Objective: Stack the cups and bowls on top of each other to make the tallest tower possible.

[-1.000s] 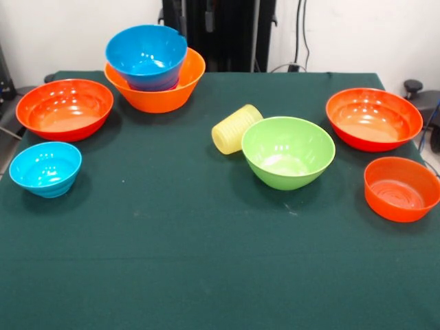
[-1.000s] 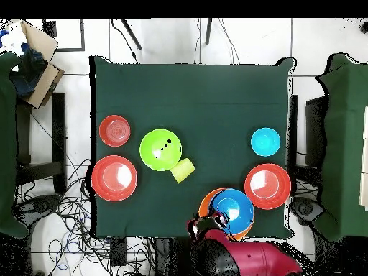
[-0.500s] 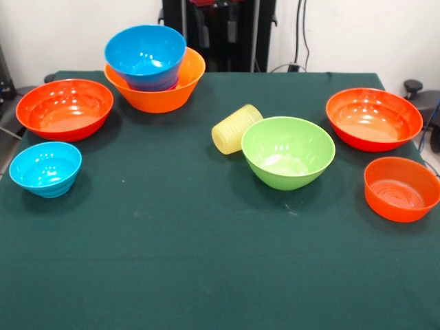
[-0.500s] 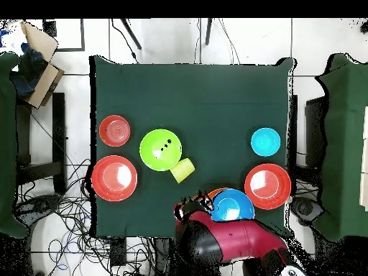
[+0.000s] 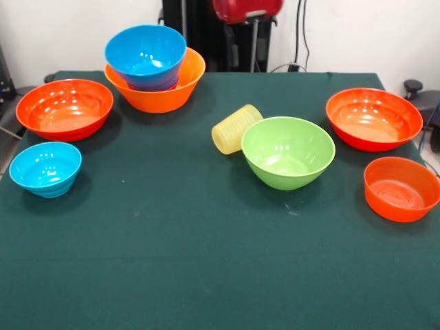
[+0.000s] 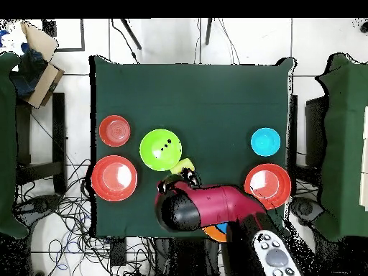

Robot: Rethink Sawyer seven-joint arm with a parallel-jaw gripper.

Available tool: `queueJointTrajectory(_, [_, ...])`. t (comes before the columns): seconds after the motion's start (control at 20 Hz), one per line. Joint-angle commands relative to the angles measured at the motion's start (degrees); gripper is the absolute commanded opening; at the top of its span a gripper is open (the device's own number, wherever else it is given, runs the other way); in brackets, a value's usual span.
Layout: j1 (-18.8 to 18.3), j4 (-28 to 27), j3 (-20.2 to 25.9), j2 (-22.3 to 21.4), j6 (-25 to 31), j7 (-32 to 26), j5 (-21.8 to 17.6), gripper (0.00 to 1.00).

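Red arm (image 6: pixel 215 208) covers the tower (image 5: pixel 155 69) from overhead; tumbler (image 5: pixel 236 128) lies touching the lime bowl (image 5: pixel 287 151); tool (image 6: pixel 180 176) state unclear

front view: set above table height across the table (image 5: pixel 206 275), facing the arm (image 5: pixel 246 8) at top centre, close enough to crop the near edge. overhead view: straight down from high, whole table (image 6: pixel 215 93) and surrounding floor visible. shared: the tabletop and bowls.
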Motion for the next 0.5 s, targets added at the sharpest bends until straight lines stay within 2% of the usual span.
queueJointTrajectory(0.05, [5.66,-13.98,1.63,5.14,13.5,4.87,3.95,1.0])
queueJointTrajectory(0.25, [7.23,-16.91,0.71,6.09,15.67,4.91,4.48,1.0])
queueJointTrajectory(0.5, [7.55,-15.78,0.03,7.09,13.18,5.61,4.33,1.0])
